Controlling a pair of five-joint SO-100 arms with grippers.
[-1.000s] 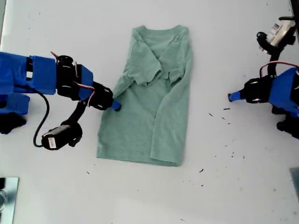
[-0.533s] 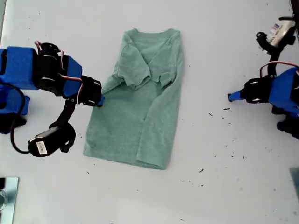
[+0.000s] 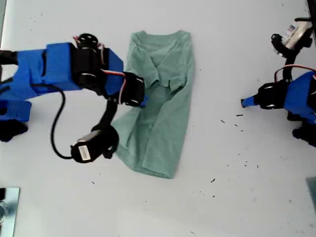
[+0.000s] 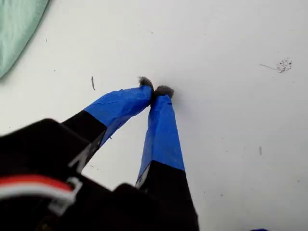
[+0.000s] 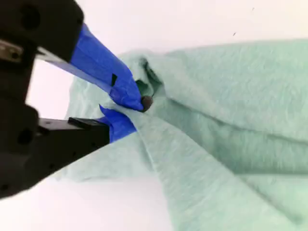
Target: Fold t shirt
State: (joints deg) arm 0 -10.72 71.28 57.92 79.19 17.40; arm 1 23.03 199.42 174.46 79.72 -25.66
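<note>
The mint-green t shirt (image 3: pixel 170 106) lies on the white table, collar toward the exterior view's top, both sleeves folded onto the chest. My second gripper (image 3: pixel 142 101) is shut on the shirt's edge on the exterior view's left and holds it lifted over the body; the second wrist view shows the blue-taped fingertips (image 5: pixel 136 109) pinching a bunched fold of the t shirt (image 5: pixel 231 110). My first gripper (image 3: pixel 243 102) rests shut on bare table at the exterior view's right, apart from the cloth. Its tips (image 4: pixel 156 90) touch each other, with a shirt corner (image 4: pixel 17 24) far off.
A white and black device (image 3: pixel 294 33) stands at the exterior view's top right. A metallic object (image 3: pixel 7 210) sits at that view's bottom left corner. Small dark specks (image 3: pixel 237 123) dot the table between the shirt and the first arm.
My second gripper first dragged the shirt toward the exterior view's left, then swung right with the pinched edge, lifting that side over the body. The first arm has stayed still.
</note>
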